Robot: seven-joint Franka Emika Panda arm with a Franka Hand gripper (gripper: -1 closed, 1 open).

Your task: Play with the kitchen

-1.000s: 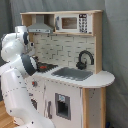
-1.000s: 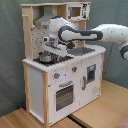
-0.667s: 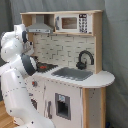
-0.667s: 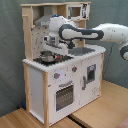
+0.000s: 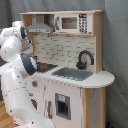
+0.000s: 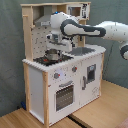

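**Operator:** What am I dealing with here?

**Spotter:** The kitchen (image 6: 65, 75) is a tall toy unit of white panels and pale wood, standing on the wooden floor (image 6: 100, 112) in front of a grey curtain (image 5: 117, 50). Taken whole it looks stiff, and I'd judge it too bulky for you to shift; treat it as fixed furniture and work on its small parts. Painted faces will probably be slick, so go for edges and handles, not flat panels.

**Operator:** Where is it from my hand?

**Spotter:** Your gripper (image 6: 54, 46) hangs over the stove end of the counter, with the burners (image 6: 48, 59) directly beneath it and a small metal pot (image 6: 52, 53) right under the fingertips. Whether it touches the pot, and whether your fingers are apart or closed, I cannot tell. The oven door (image 6: 64, 95) sits lower down on the front, the knobs (image 6: 56, 76) between it and you. The sink (image 5: 74, 73) and black faucet (image 5: 85, 59) lie off to the side, along the counter.

**Operator:** Best holds?

**Spotter:** The pot's rim or the oven handle; both look light. Go gently with the knobs, thin plastic may snap.
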